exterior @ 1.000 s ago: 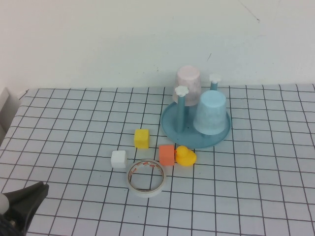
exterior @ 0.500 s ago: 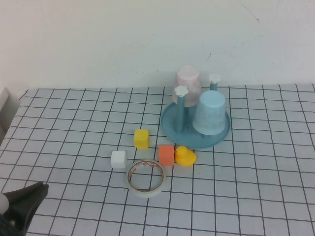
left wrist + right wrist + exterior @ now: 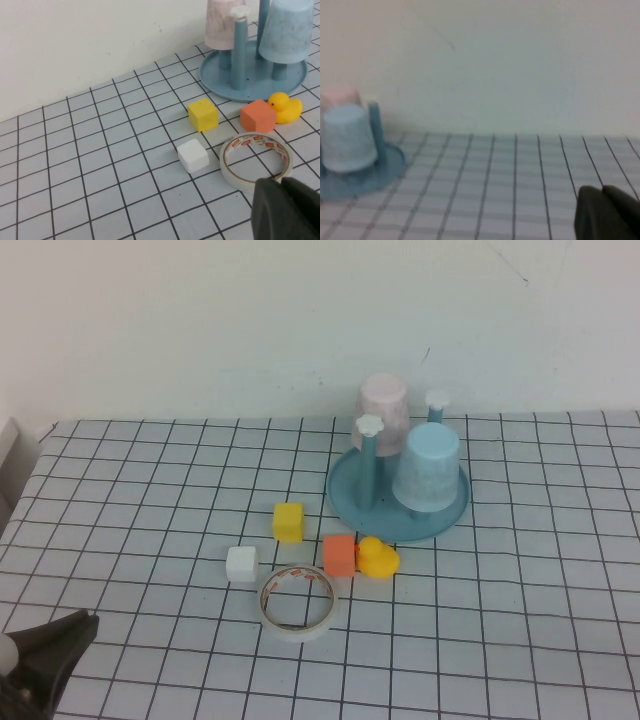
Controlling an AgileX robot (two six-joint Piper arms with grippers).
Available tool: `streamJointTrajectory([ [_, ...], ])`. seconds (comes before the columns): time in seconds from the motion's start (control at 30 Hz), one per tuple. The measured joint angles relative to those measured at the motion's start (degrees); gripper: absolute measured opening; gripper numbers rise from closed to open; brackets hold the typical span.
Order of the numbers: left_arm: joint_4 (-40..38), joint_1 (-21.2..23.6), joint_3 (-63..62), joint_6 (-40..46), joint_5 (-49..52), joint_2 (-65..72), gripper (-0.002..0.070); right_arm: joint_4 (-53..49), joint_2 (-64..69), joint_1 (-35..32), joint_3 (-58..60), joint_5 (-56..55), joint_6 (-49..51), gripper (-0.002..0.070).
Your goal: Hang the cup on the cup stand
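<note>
Gridded cloth is covering the bench (image 3: 150, 470). Nearest, the left claw (image 3: 60, 640) is sitting closed and empty at the front left corner; the right claw (image 3: 607, 212), seen only in its wrist view, is closed too. Farther out, tape (image 3: 297, 602) is lying by a duck (image 3: 377, 558). Beyond, the cup (image 3: 428, 468) is hanging upside down on the stand (image 3: 345, 500).

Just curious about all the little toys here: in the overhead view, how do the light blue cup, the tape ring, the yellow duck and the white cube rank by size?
Largest to smallest, as they look from the high view:
1. light blue cup
2. tape ring, though it lies nearer the camera, which may flatter it
3. yellow duck
4. white cube, only slightly smaller than the duck
</note>
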Motion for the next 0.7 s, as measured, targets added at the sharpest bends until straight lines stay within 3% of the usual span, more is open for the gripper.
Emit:
streamJointTrajectory([
  [0.07,0.00,0.00,0.00,0.00,0.00,0.00,-0.0001,-9.77,-1.88,-2.42,0.54,7.63,10.03,0.0000],
  [0.17,0.00,0.00,0.00,0.00,0.00,0.00,-0.0002,-14.97,-4.42,-3.05,1.59,14.53,15.38,0.0000],
  [0.7,0.00,0.00,0.00,0.00,0.40,0.00,-0.0002,-16.08,-5.42,-3.24,5.13,16.22,17.40,0.0000],
])
